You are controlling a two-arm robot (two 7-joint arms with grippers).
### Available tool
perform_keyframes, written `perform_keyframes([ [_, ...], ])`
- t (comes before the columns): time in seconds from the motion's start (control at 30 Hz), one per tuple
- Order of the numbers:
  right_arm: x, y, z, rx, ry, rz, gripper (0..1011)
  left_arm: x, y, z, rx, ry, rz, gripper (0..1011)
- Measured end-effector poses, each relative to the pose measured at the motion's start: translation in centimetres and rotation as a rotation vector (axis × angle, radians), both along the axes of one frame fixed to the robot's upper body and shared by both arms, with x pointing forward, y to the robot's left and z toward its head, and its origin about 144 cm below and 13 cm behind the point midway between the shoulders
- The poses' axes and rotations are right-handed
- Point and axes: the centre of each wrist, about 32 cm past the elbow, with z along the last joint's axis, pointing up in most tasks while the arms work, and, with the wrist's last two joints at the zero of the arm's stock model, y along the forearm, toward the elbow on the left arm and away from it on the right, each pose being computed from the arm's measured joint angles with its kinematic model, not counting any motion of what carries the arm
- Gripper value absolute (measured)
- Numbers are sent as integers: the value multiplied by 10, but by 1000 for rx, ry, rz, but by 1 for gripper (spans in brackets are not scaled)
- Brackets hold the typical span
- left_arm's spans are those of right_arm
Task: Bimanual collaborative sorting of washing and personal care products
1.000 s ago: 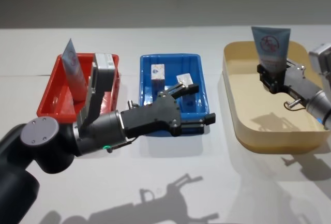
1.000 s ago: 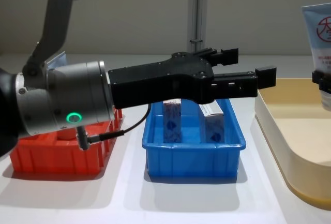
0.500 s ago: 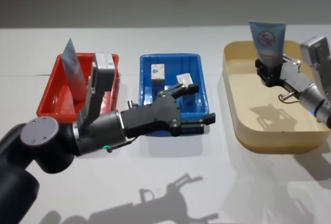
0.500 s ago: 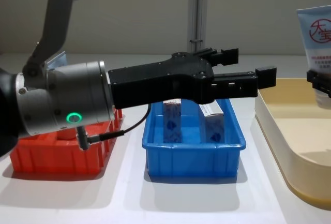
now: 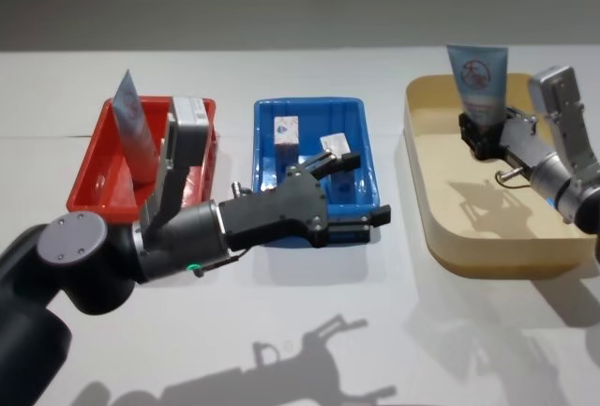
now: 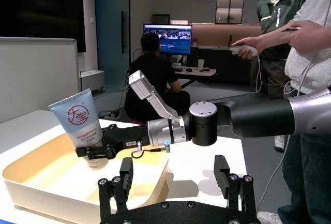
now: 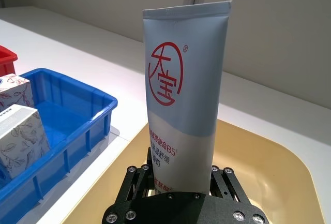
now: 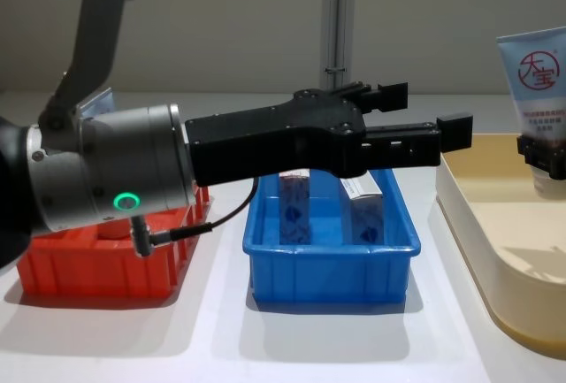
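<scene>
In the right wrist view the right gripper (image 7: 182,176) hides the squeeze tube (image 7: 183,105) at its cap end, and in the chest view the left gripper (image 8: 424,113) covers the cartons (image 8: 294,210) at their tops while the beige tub (image 8: 482,224) runs off the 3 o'clock edge.

Squeeze tube (image 5: 478,78), pale blue fading to white, red round logo: upright, crimped end up, lower end clamped in the right hand (image 5: 481,132). Second tube (image 5: 134,129): standing on end, well apart from the left hand (image 5: 366,186), back beside its wrist. Two white cartons with a floral print, side by side just under and beyond the spread left hand: left carton (image 8: 294,206) upright, right carton (image 8: 364,210) tilted.
</scene>
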Motion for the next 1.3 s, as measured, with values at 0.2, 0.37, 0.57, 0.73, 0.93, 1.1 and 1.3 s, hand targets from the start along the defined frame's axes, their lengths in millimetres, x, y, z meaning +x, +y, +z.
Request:
perform_keyframes([
  [0.2,3,3,-3,10,33,-35,474,0,0,0,0,0,0,1001],
  [0.37,6,5,-4,15,57,-59,475,0,0,0,0,0,0,1001],
  [0.57,8,8,-7,24,91,-89,474,0,0,0,0,0,0,1001],
  [0.73,9,9,-8,25,119,-110,474,0,0,0,0,0,0,1001],
  [0.93,11,8,-10,33,148,-132,475,0,0,0,0,0,0,1001],
  [1.1,12,8,-12,44,178,-152,474,0,0,0,0,0,0,1001],
  [1.3,13,9,-13,55,207,-172,474,0,0,0,0,0,0,1001],
])
